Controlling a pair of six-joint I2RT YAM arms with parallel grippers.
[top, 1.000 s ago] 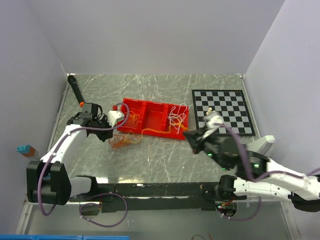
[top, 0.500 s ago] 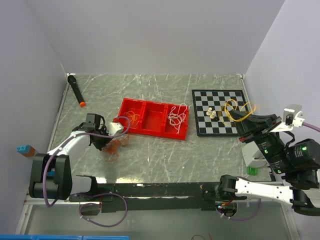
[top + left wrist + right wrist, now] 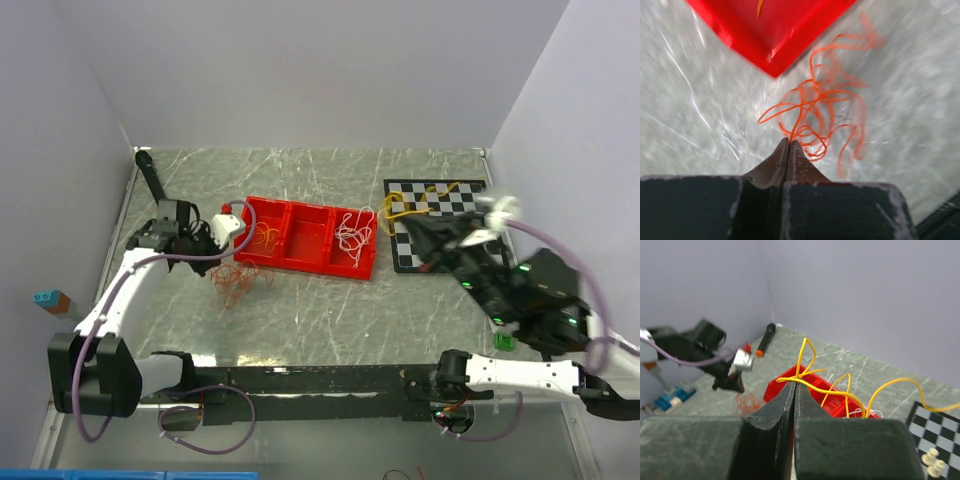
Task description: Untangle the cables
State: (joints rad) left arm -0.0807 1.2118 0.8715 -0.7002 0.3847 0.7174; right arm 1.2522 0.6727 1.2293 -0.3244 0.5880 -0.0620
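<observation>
While left jaws pinch orange cables (image 3: 816, 102) beside the red tray (image 3: 310, 232), right jaws clamp yellow cables (image 3: 827, 390) over the chessboard (image 3: 405, 250).

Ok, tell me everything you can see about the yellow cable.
The yellow cable is a very thin, flexible strand, plastic-looking, bent into several loose loops. The shut right gripper pinches it at one loop and holds it in the air, over the left edge of the chessboard, beside the red tray.
</observation>
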